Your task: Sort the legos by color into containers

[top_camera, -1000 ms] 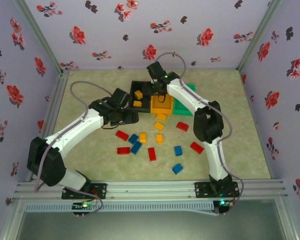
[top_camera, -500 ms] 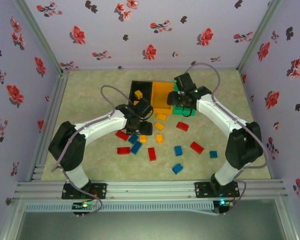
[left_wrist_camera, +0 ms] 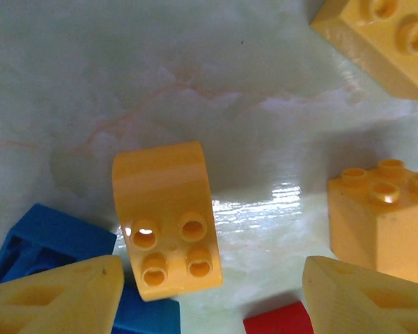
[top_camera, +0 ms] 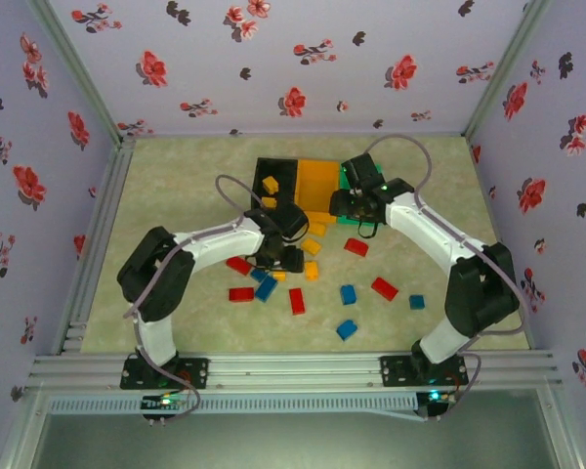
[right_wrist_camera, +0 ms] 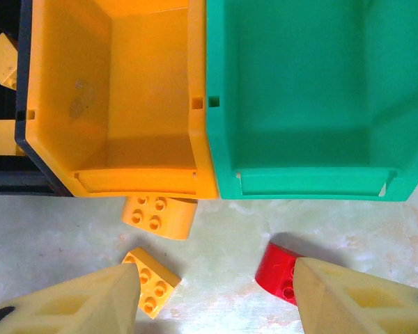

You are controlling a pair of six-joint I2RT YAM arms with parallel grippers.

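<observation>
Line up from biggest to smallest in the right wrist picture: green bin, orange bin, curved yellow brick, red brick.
1. green bin and orange bin: about alike, no ranking.
2. curved yellow brick.
3. red brick, partly hidden, so unsure.

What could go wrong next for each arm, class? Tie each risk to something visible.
1. The left fingers straddle a yellow brick, but a blue brick lies against it by one finger; closing may drag both.
2. The red brick sits at the tip of one of the right fingers, not between them; descending could shove it away.
</observation>
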